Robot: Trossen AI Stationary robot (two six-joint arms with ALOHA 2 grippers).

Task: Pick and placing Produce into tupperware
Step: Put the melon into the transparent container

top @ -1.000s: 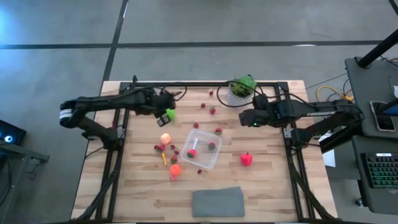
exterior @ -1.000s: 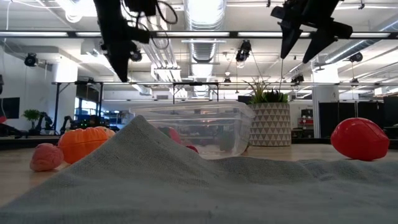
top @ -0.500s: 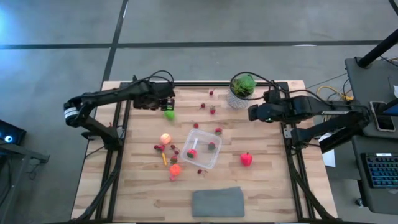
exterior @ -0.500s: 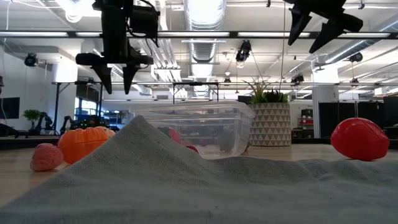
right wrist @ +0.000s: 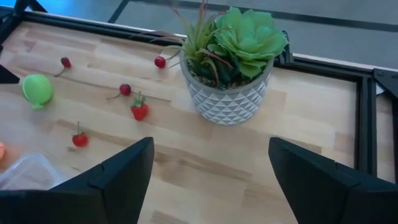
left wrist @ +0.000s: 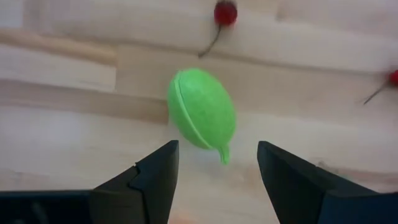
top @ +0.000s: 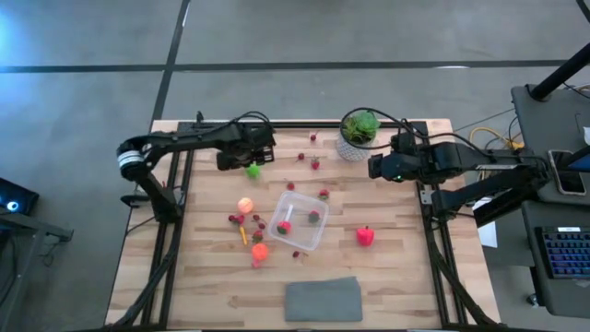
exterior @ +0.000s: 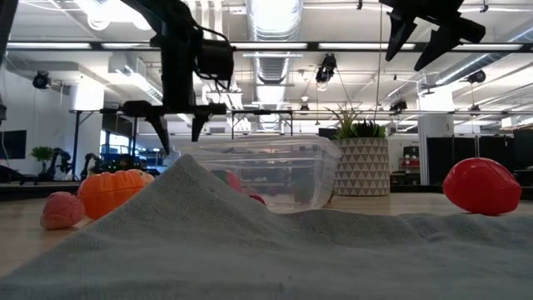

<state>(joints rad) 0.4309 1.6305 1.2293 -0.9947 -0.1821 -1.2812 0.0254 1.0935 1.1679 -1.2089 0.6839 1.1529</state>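
The clear tupperware [top: 300, 219] stands mid-table with two small pieces of produce inside. A green fruit [left wrist: 202, 109] lies on the wood far left of the tub. My left gripper [left wrist: 217, 168] hangs open just above it, pointing down, one finger on either side and apart from it. It shows in the low view as the left gripper [exterior: 176, 125]. My right gripper [top: 378, 168] waits open and high beside the potted plant [top: 359, 134]. A peach-yellow piece [top: 245, 206], an orange piece [top: 260, 251], a red piece [top: 366, 236] and small berries lie around the tub.
A grey cloth [top: 323, 300] lies near the front edge and fills the foreground of the low view. The white-potted plant [right wrist: 230, 62] stands at the far edge. A strawberry [right wrist: 140, 110] and cherries are scattered between plant and tub. A black frame rail [top: 277, 126] runs along the table's far side.
My left gripper has come down and gone toward the table's right, rolling about its own axis, and now hangs over the green fruit, which has stayed in place. My right gripper has drawn back a little toward the right edge and risen slightly.
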